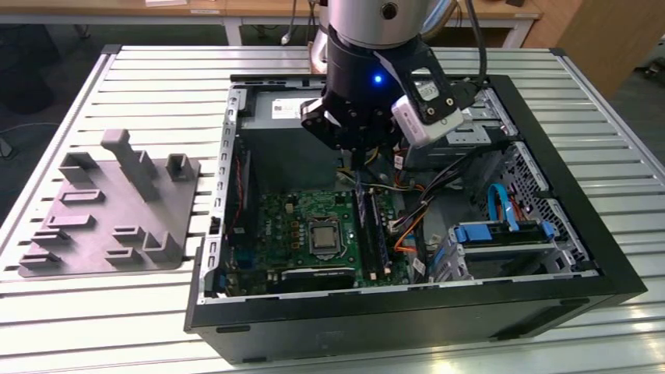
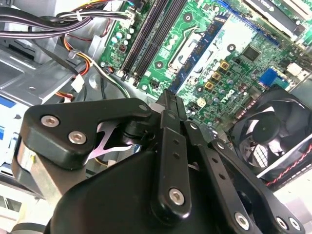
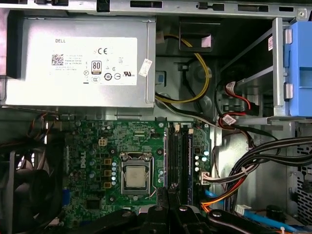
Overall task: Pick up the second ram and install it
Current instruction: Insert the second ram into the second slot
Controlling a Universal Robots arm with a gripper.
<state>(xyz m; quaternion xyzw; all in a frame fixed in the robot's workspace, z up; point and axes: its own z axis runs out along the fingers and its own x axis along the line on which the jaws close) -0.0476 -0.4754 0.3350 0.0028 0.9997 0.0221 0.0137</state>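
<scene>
Exterior view, left to right: grey moulded tray point(image 1: 104, 210), open computer case point(image 1: 416, 312), gripper point(image 1: 359, 165) above green motherboard point(image 1: 280, 226), fingers drawn together; first wrist view: dark blue second ram point(image 3: 189, 165) held upright above that board in fingertips.

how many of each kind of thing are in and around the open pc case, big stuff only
computer case: 1
green motherboard: 1
power supply: 1
cooling fan: 1
grey fixture tray: 1
gripper: 1
total: 6
</scene>
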